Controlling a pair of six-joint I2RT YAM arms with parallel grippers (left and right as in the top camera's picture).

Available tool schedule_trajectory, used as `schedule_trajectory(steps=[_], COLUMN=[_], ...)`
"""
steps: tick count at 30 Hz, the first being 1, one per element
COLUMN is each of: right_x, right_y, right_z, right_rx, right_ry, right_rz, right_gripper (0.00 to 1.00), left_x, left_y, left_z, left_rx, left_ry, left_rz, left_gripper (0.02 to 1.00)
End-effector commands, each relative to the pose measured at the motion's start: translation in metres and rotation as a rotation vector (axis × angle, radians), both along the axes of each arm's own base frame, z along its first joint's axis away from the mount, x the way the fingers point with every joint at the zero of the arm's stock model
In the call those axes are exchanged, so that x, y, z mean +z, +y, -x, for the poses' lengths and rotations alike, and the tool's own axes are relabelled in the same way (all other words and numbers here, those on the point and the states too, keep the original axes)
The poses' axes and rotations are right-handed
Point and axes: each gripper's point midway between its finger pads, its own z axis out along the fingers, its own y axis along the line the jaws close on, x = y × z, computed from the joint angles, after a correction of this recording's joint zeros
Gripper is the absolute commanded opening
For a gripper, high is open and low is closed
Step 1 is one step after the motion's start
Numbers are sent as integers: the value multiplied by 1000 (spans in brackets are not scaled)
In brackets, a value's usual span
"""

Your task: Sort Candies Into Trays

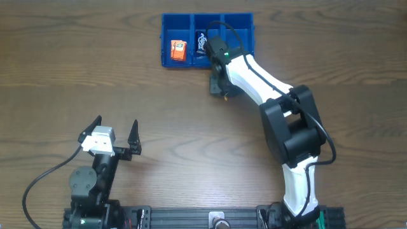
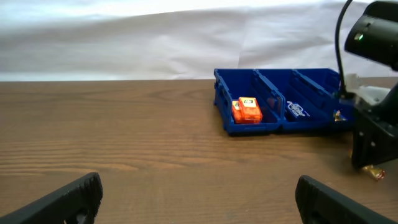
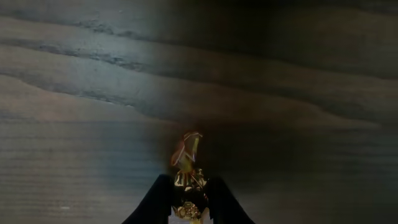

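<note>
Blue plastic three-compartment tray [image 1: 207, 18] sits on the brown wood-grain surface [image 1: 76, 76], on the side far from the arm bases.

- Tray's left compartment: orange rectangular wrapped candy [image 1: 178, 51]. In the left wrist view [image 2: 250, 109] it looks like two pieces touching.
- Tray's middle compartment: dark-and-white wrapped candy [image 1: 202, 43], lying against the compartment floor [image 2: 296, 110].
- Tray's right compartment: the arm covers most of it in the top view, so its contents can't be told.

Right gripper [image 3: 188, 182] is just outside the tray's near wall, below the middle and right compartments, pointing down at the surface [image 1: 219, 88]. Its fingers are pinched on a gold foil-wrapped candy with a twisted end [image 3: 186, 149], and the twist sticks out past the fingertips. The candy is low over the surface, outside the tray. Can't tell if it touches the wood. The left wrist view shows the same gold bit hanging under that gripper [image 2: 375, 173], beside the tray's right end.

Left gripper [image 1: 116, 135] is well apart from the tray, toward the arm bases and past the tray's left end. Its fingers are spread wide with nothing between them [image 2: 199, 202], and it faces the tray.
</note>
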Motion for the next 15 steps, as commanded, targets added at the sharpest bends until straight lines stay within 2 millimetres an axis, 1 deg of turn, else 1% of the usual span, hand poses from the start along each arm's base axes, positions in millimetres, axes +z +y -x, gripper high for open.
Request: schedule_trajectory(steps=[1,2,3,5,6,7,9,11,14,15], right_x=[144,189,210,235,240,240,226,196,147,136], right_y=[-12,-25,-34,-49,-53,-56,-60,-61,-58,-57], right_z=[-44,-56,-64,-82,-90,-98,-109,-120,-130,-132], right_rx=[-33,-53,-72,-73,-74,-76,-80,-76,-71,-69], right_ry=[-346,-458,-512,-596,-631,-650,-645,-598,-520,-504], right_rz=[-101,-105,-101,-90,-84,-76,-58,-36,-11,-7], right_gripper=[38,38,36,36,36,36,36,36,36,36], left_x=[-17,-17,-17,-17,-17,-17,-17,-17,-17,-17], left_y=[-1,-1,-1,-1,-1,-1,-1,-1,-1,-1], left_z=[1,1,1,1,1,1,1,1,1,1], left_rx=[-9,-9,-9,-9,-9,-9,-9,-9,-9,-9], left_ry=[48,48,48,48,48,48,48,48,48,48], left_rz=[-8,-9,-9,-8,-9,-9,-8,-9,-9,-8], left_gripper=[998,996,998,998,998,998,996,998,998,998])
